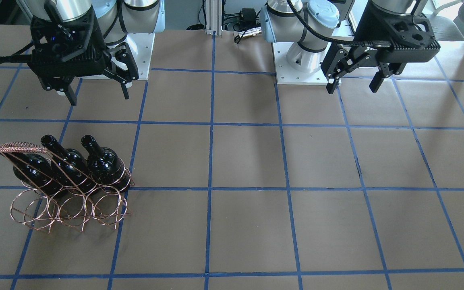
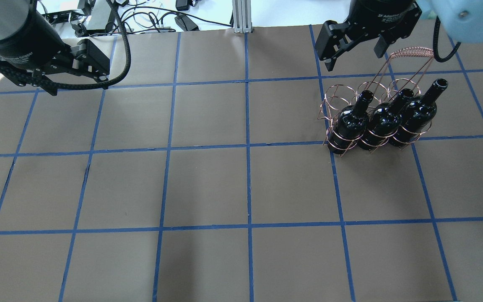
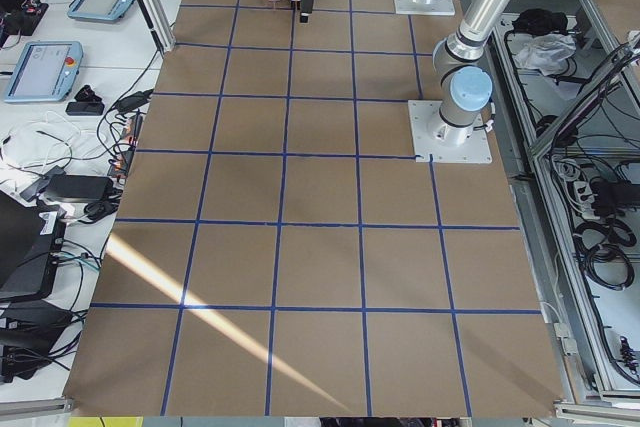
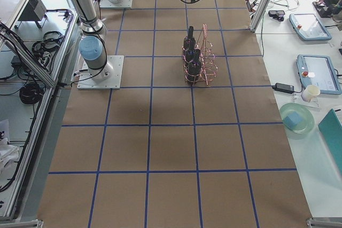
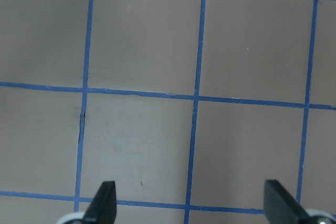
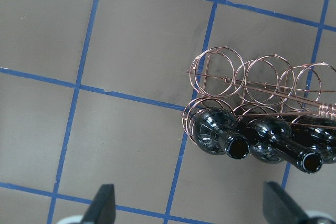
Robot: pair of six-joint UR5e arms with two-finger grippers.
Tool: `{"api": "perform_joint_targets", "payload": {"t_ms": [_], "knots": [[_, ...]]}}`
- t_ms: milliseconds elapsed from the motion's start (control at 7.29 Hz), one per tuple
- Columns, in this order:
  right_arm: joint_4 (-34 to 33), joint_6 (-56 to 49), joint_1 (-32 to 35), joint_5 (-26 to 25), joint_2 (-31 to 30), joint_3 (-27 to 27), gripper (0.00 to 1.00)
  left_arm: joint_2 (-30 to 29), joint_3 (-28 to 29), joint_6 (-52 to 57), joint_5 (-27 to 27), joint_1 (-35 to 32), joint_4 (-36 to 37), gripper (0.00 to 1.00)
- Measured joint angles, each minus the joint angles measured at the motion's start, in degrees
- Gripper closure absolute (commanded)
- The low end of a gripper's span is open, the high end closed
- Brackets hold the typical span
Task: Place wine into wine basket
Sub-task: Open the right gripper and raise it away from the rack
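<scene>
Wine: three glossy near-black bottles, all seated in the wine basket (image 2: 334, 99). They are the inner bottle (image 2: 350, 121), middle bottle (image 2: 380, 122) and outer bottle (image 2: 417, 112). They lean side by side in one row of rings, open necks slanting up. The other row of rings holds nothing. I cannot tell which bottle is the task's own. Judgement: placement looks done, only the retreat remains.

Right end effector (image 2: 354, 58): fingers apart, holding nothing, raised over the basket's inner end, near the coiled handle (image 2: 411, 52).
Left end effector (image 1: 353, 89): fingers apart, holding nothing, well apart from the basket.

Risks, as I judge them:
- A low or sideways move of the right end effector could hook a finger on the handle or thin wire. The rack looks light and may tip or skid.
- The necks stick up past the rings. A knock there could lever a bottle out or topple the load.

Room: the basket stands on the robot's right half of the table (image 2: 208, 184), well in from every edge. Open room lies straight up and toward the table's middle. The handle side is the tight one.
</scene>
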Motion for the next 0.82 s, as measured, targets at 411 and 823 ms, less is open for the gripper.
{"api": "perform_joint_targets", "payload": {"t_ms": [411, 823], "knots": [[0.21, 3.85, -0.52, 1.97, -0.22, 0.11, 0.00, 0.00, 0.00, 0.00, 0.00, 0.00, -0.02, 0.00], [0.12, 6.17, -0.68, -1.80, -0.91, 0.54, 0.00, 0.00, 0.00, 0.00, 0.00, 0.00, -0.02, 0.00]]}}
